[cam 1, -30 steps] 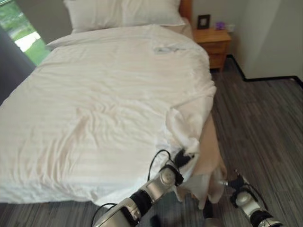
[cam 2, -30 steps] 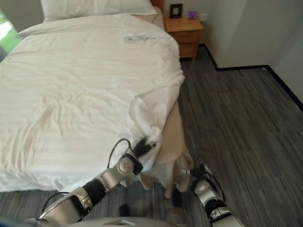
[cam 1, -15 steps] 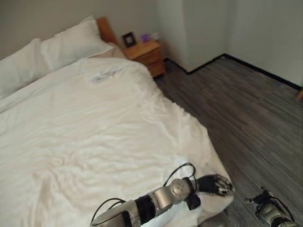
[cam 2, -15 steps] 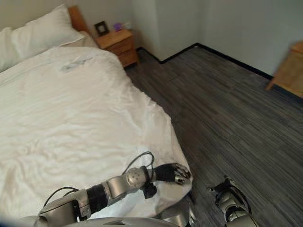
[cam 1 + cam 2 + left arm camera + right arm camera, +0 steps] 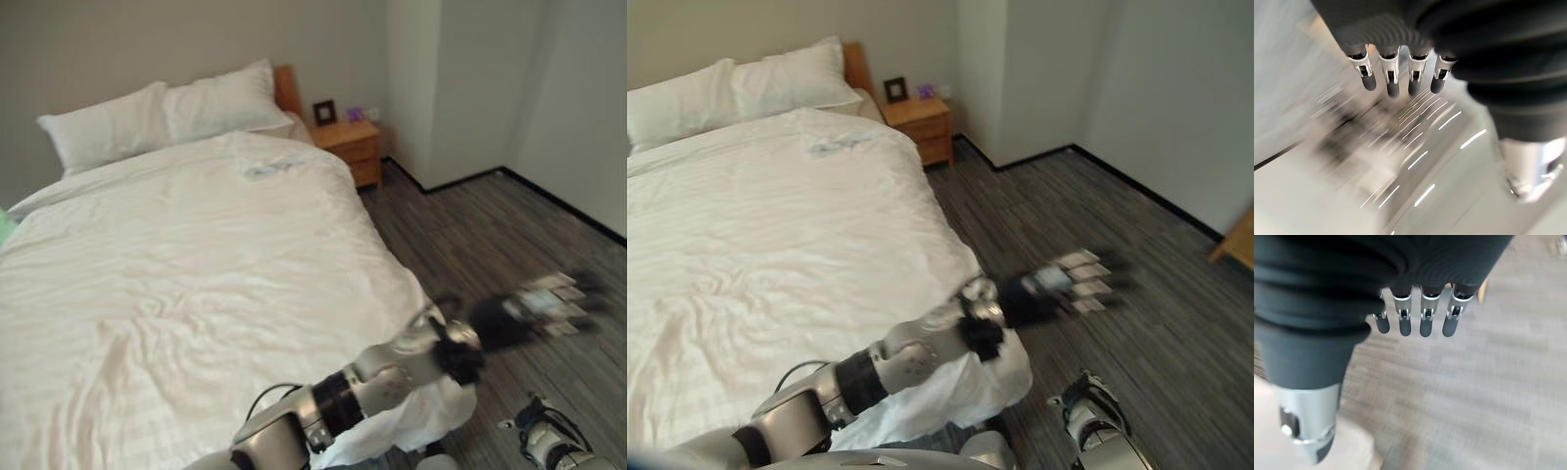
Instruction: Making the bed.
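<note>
Bed (image 5: 59, 411) under duvet (image 5: 196, 264), pillows (image 5: 162, 113)

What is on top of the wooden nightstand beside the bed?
On the nightstand stand a small dark picture frame and a small purple object near the wall. What the purple object is cannot be told. The nightstand's far side is hidden by the bed.
</note>
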